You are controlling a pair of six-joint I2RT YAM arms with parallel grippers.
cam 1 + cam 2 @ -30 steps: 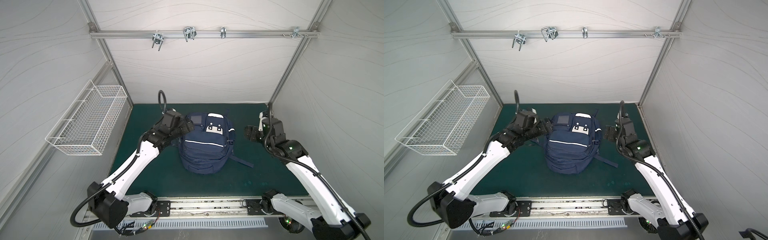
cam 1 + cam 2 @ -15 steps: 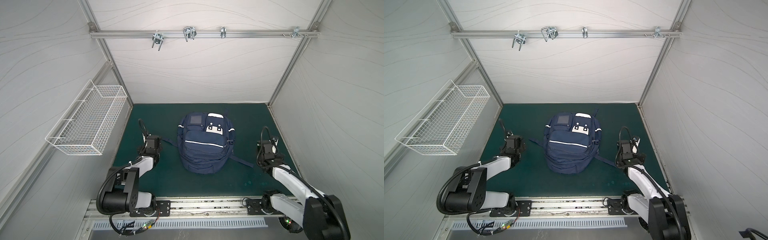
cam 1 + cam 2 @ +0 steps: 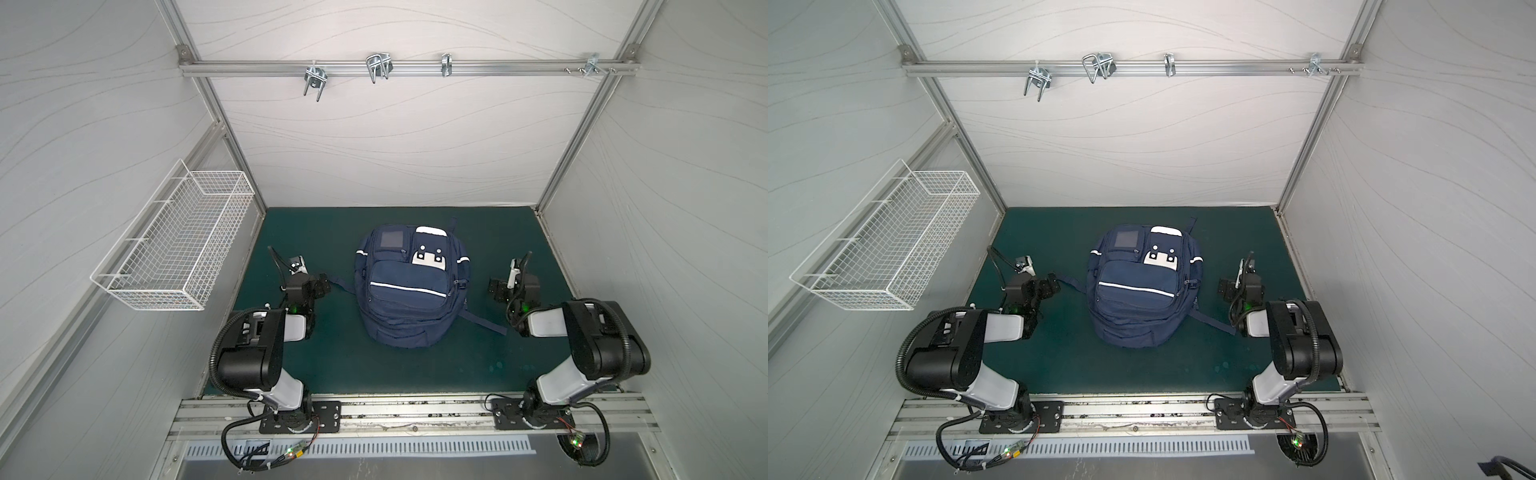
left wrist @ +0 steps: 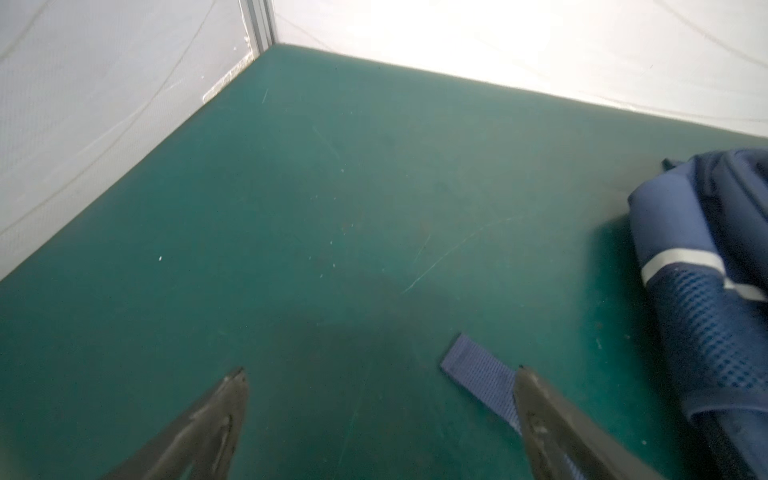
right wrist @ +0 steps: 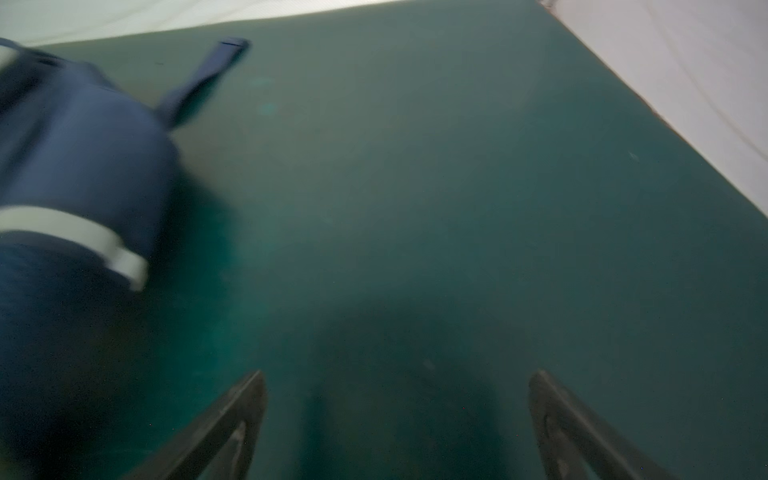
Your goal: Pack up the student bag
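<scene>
Left gripper (image 3: 321, 286) and right gripper (image 3: 496, 289) draw back low to either side of the student bag (image 3: 409, 291) | both spread wide, empty | bag lies alone mid green mat (image 3: 415, 370) | packing apparently done, though its closure is too small to confirm.

surface: green mat (image 3: 376, 368) | on it: student bag (image 3: 409, 297), centre

The navy fabric student bag (image 3: 409, 291) lies on the flat green mat (image 3: 374, 374). The left gripper (image 3: 322, 286) is just left of the bag, the right gripper (image 3: 496, 289) is to its right, and the white wire basket (image 3: 158, 299) is farther left.
</scene>
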